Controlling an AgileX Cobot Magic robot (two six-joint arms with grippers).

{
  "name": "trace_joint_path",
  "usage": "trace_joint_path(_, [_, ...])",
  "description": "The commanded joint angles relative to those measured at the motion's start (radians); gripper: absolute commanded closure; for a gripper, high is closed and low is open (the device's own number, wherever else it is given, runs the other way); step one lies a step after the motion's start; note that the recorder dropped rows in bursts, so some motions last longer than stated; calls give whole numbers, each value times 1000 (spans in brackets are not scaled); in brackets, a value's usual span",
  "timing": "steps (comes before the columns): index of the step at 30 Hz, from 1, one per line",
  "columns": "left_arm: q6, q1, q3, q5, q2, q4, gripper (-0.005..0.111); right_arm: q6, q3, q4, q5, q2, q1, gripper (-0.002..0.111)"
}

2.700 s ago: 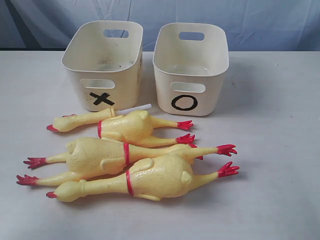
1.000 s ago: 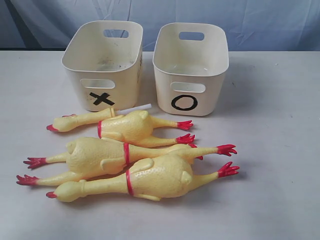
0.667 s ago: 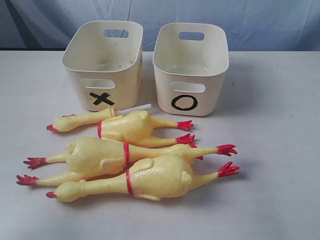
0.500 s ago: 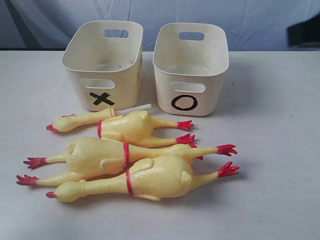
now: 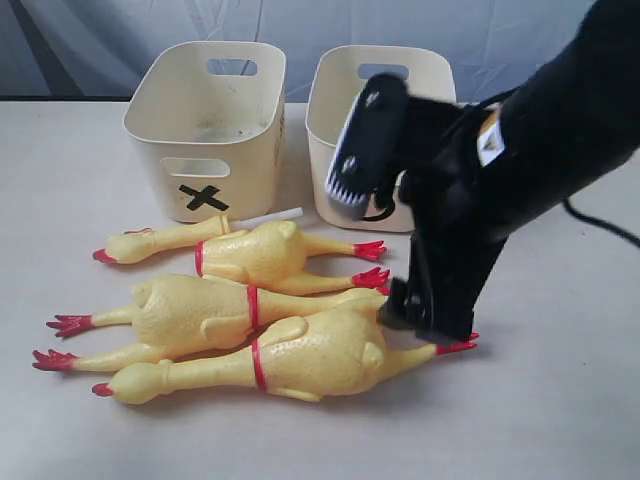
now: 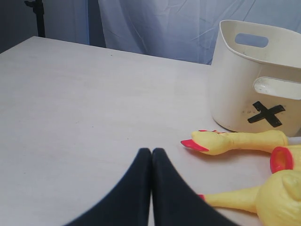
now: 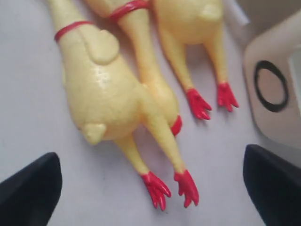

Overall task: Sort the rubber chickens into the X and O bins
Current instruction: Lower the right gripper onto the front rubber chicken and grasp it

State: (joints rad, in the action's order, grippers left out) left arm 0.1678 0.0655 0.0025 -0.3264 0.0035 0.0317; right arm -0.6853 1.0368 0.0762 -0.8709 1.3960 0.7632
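X bin (image 5: pixel 205 130) left of O bin (image 5: pixel 332 80); chickens (image 5: pixel 210 310) in front.

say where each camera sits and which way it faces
Exterior: raised before the table, looking down across three yellow bumpy rubber chickens to two cream plastic tubs; right arm shows.
Left wrist: low, facing the X-marked tub; shut left gripper shows.
Right wrist: above, looking down at chicken feet; open right gripper shows.
Both wrist views show the chicken nearest the tubs.

A pale, matte desk (image 5: pixel 80 420) spreads evenly lit — at 12 o'clock hangs a creased blue-grey cloth backdrop (image 5: pixel 90 40).
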Motion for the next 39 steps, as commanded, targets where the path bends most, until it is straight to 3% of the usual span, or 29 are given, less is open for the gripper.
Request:
trace_joint_path(1, [5,-8,-3,11,-3,-1,107,-40,-4,-76,14,107,95,4])
trace_joint_path(8, [5,-8,-3,11,-3,-1,107,-40,-4,-163,145,275,205,4])
trace_joint_path(19, [5,-8,-3,11,-3,-1,107,-29,-4,-200,153,447,214,7])
trace_joint_path(21, [5,-8,-3,11,-3,-1,107,-29,-4,-200,113,446,214,23])
trace_joint_path(22, [5,-8,-3,11,-3,-1,107,-29,-4,-200,95,444,214,40])
trace_joint_path(25, [5,-8,-3,11,-3,-1,107,-23,-4,-207,54,428,214,108])
trace_joint_path(27, [5,-8,-3,11,-3,-1,107,-14,3,-190,32,400,216,101])
trace_joint_path(31, [5,-8,-3,11,-3,-1,107,-14,75,-174,-88,325,255,109])
trace_joint_path(39, [5,-8,-3,11,-3,-1,107,-11,425,-173,-327,151,347,109])
